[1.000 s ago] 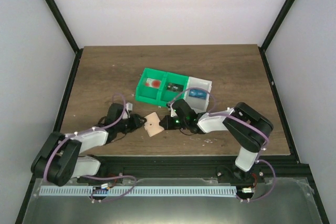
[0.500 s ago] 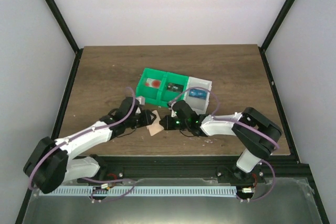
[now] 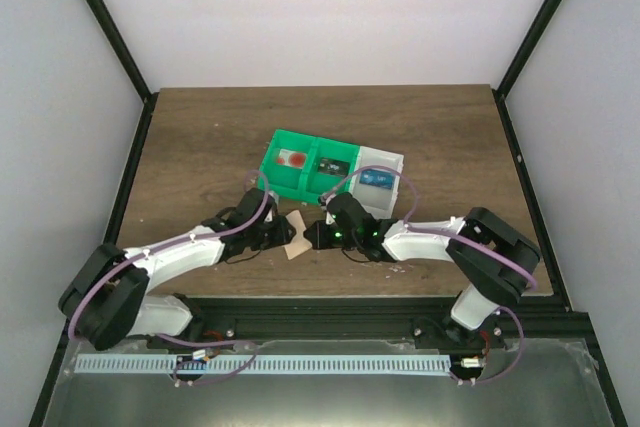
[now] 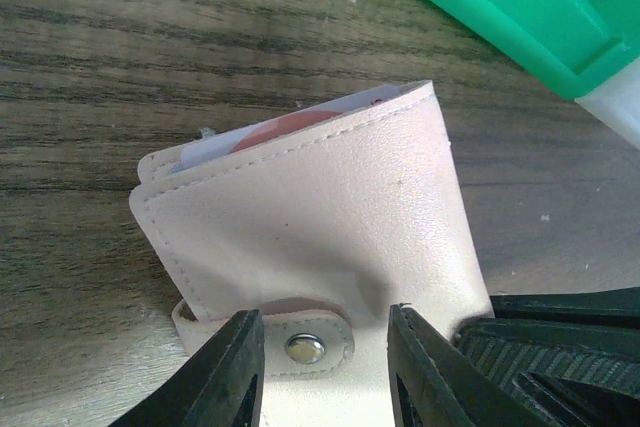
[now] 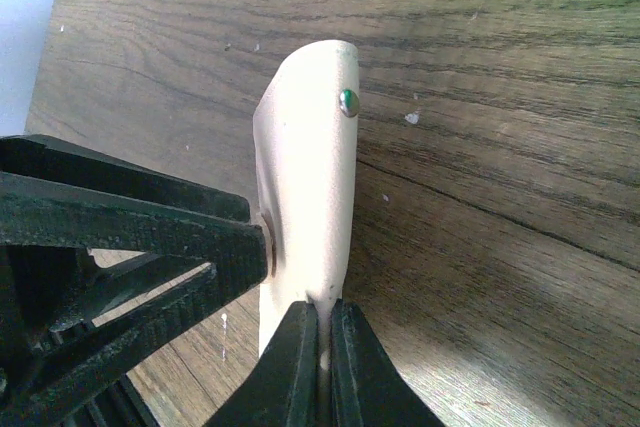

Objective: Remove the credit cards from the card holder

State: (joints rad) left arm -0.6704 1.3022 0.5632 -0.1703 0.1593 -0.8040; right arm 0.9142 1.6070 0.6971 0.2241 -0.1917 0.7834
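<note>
Card holder (image 3: 293,237): folded shut, low centre of the top view, between both claws.
Right claw (image 5: 322,347): pinched tight on its edge.
Left claw (image 4: 325,372): half spread, straddling the snap tab (image 4: 305,349).
Cards (image 4: 290,122): peeking out toward the frame's top, away from the left claw.

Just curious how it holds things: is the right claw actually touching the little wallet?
Touching. The right wrist view shows the right gripper pinched shut on the edge of the card holder, with no gap between them.
</note>
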